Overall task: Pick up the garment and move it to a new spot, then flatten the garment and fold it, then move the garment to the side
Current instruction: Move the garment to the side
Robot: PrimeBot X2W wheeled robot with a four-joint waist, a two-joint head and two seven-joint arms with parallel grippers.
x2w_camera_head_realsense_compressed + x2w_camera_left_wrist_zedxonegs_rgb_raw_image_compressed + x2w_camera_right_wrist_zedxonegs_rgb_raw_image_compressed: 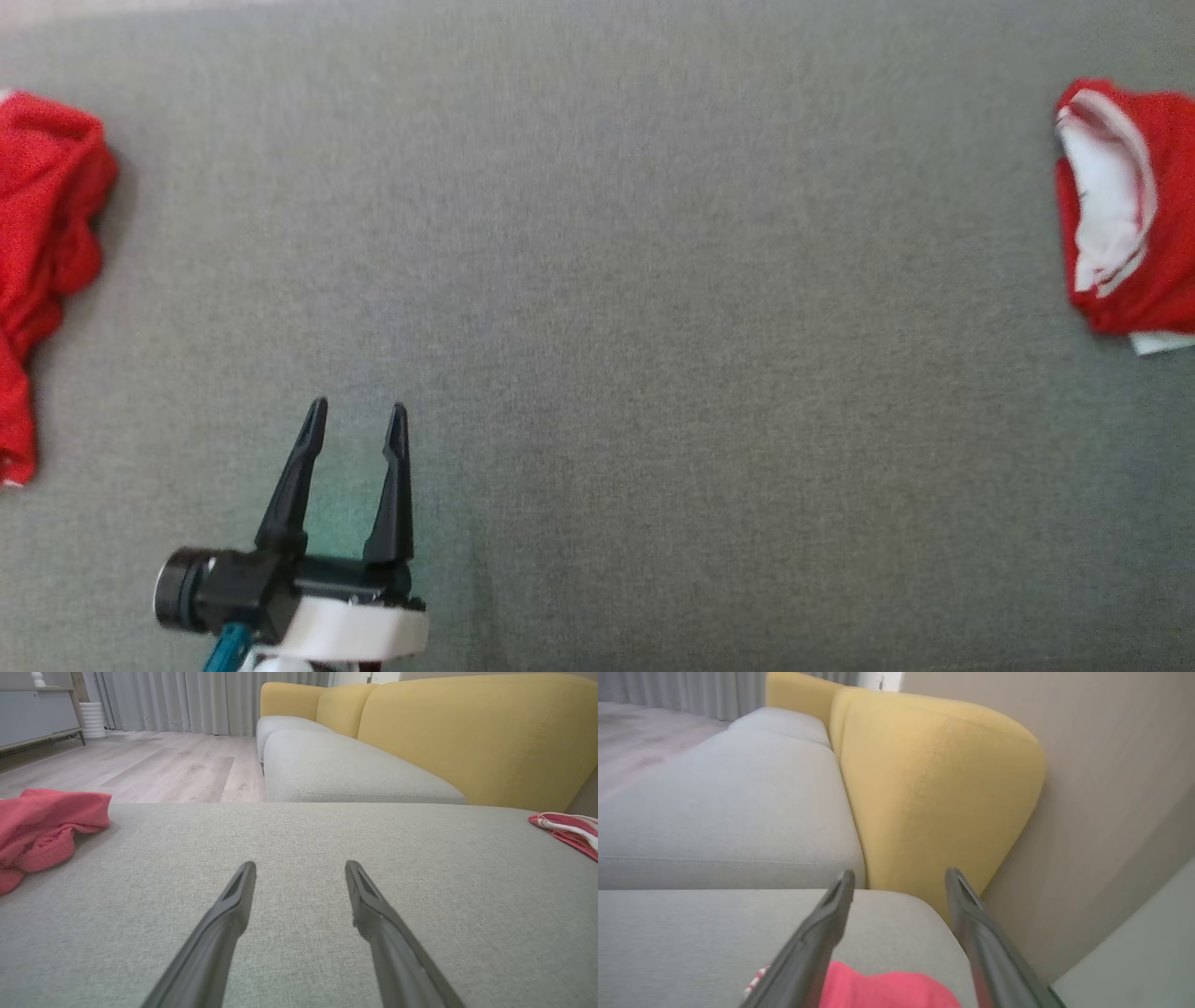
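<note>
Head view: counting two garments on the grey fabric seat (653, 373). Crumpled plain red cloth garment (47, 233) lying at the far left edge, folded red-and-white garment (1134, 215) lying at the far right edge, well apart. Counting two grippers: left gripper (359, 411) hovering over bare seat, fingers spread wide, holding nothing; right gripper (900, 875) standing wide above the red-and-white garment, beside one yellow sofa backrest (934, 788), gripping nothing.
</note>
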